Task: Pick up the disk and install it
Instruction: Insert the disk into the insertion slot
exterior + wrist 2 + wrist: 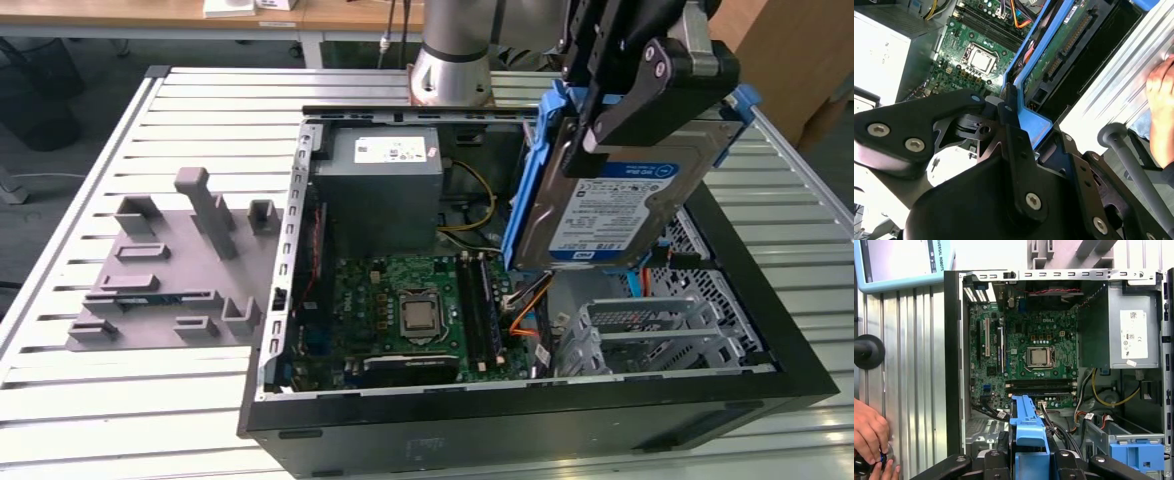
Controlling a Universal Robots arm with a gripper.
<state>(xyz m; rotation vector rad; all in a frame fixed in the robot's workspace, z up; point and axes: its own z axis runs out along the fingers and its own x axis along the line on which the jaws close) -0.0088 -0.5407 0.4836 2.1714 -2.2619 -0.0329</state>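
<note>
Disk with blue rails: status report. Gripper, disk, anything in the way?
Gripper shut on silver-grey rectangular disk with blue plastic rails. Disk tilted, held over open black computer case, not seated. Person's hand outside case, clear of disk.

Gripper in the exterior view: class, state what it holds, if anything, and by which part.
The gripper holds the disk, clamped at its upper end beside the blue rail, above the open computer case.

Silver-grey disk (625, 205), blue-and-white label facing out, blue rails along both sides, held aloft and tilted near upright over the open computer case (534, 420), at the exterior view's right.
</note>
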